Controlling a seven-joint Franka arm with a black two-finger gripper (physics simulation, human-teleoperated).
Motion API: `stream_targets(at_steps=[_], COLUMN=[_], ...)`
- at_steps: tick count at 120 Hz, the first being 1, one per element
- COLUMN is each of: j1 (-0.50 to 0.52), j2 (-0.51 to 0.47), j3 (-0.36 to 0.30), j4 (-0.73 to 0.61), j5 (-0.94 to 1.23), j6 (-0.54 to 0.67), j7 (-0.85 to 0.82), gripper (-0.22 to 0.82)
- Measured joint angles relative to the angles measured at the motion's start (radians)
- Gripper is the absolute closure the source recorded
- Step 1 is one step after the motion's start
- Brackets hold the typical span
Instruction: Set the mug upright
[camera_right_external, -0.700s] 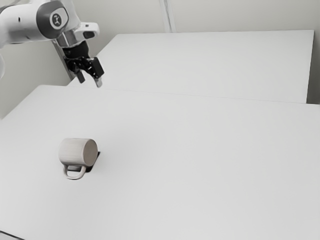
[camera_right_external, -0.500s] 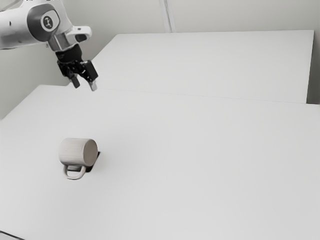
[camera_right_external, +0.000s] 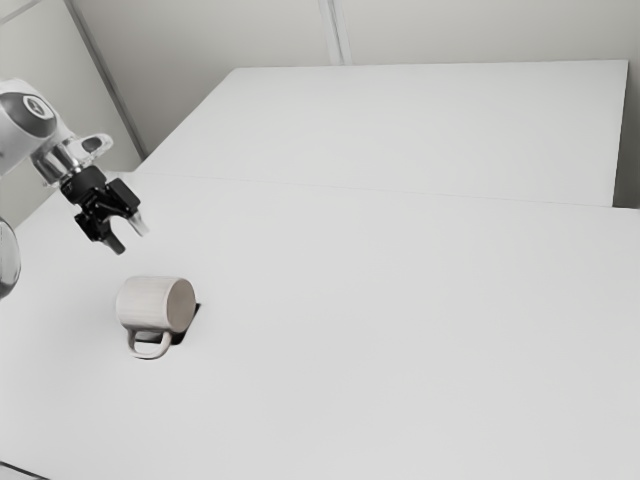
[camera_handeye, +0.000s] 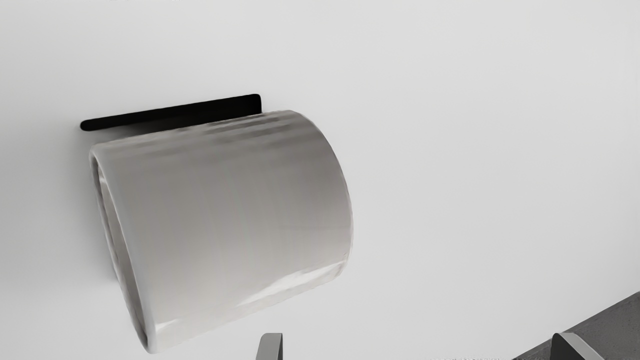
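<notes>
A pale mug lies on its side on a broad white table, toward the table's edge on the exterior view's left, beneath the black gripper, which stands released and empty, its fingers spread apart and clear of the mug. Beyond the table, a second white surface spreads before pale walls, one marked by an upright strip. The exterior view shows the mug's handle and its open mouth, facing that view's right; the wrist view shows the rim around the open mouth, and speckled dark grey ground past the table's edge. A black strip lies beside the mug.
</notes>
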Motion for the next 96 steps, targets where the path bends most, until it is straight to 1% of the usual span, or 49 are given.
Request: stream_targets(at_steps=[20, 59, 76, 87, 96], j1=[0.045, 0.128, 0.144, 0.145, 0.139], j2=[0.065, 0.152, 0.193, 0.194, 0.17], j3=[0.01, 0.013, 0.015, 0.015, 0.015], j4=[0.01, 0.014, 0.0, -0.045, -0.097], j5=[-0.072, -0.162, -0.188, -0.196, -0.2], j6=[-0.015, 0.023, 0.03, 0.032, 0.034], j7=[0.115, 0.295, 0.352, 0.382, 0.403], gripper=[0.02, 0.02, 0.02, 0.02, 0.02])
